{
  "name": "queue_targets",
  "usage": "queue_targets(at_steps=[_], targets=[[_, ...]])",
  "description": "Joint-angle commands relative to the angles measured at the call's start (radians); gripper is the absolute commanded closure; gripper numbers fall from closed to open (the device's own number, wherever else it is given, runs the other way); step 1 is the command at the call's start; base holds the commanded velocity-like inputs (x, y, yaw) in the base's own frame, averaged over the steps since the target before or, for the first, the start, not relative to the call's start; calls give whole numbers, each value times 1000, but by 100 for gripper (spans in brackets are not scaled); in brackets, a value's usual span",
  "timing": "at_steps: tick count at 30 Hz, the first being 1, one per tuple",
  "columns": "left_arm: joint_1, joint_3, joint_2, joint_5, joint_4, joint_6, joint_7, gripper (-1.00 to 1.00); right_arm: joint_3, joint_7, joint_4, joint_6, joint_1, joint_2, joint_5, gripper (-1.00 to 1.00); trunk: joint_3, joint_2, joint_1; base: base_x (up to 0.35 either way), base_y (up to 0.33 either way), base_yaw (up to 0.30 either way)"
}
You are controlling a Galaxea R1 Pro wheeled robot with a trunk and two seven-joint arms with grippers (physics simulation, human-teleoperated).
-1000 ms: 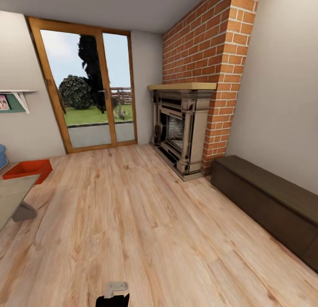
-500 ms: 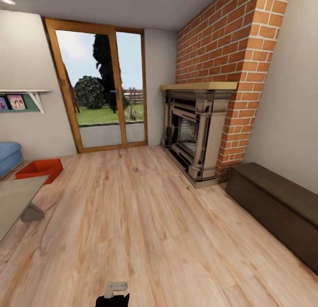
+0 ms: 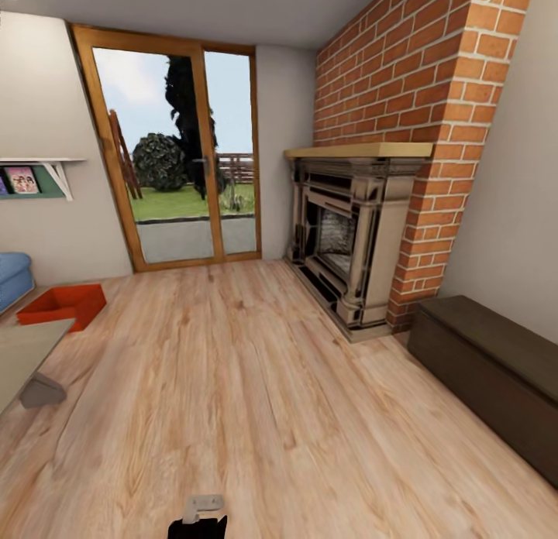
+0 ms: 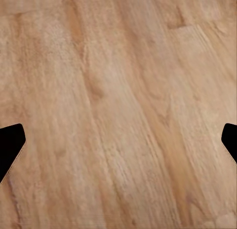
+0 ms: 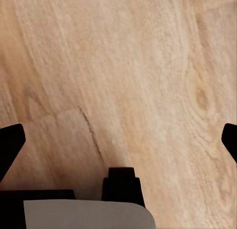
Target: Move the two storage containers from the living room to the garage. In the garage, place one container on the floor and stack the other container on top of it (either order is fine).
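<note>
We see one orange-red storage container [image 3: 60, 305] on wood-plank floor [image 3: 256, 384] near low table, left gripper [image 4: 118, 147] and right gripper [image 5: 118, 145] spread wide, both empty

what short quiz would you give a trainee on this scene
1. True or false: the bin sits on the wood floor.
2. Which is beside the bin? A) fireplace B) low table C) dark cabinet
3. Fill in: the left tool and right tool both point at the ____.

Key: 1 true. 2 B, the table; fireplace and cabinet are across the room. 3 floor.
</note>
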Motion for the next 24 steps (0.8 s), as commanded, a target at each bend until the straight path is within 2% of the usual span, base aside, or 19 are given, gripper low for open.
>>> queue_targets(at_steps=[1,9,24], targets=[[-1,-8,0,10,1,-4,0,-100,-4,3,-2,6,0,0,3,-100,-1,0,1,344,0,101],[-1,-8,0,10,1,-5,0,-100,-4,4,-2,6,0,0,3,-100,-1,0,1,344,0,131],[-1,-8,0,10,1,-6,0,-100,-4,4,-3,6,0,0,3,-100,-2,0,1,344,0,26]])
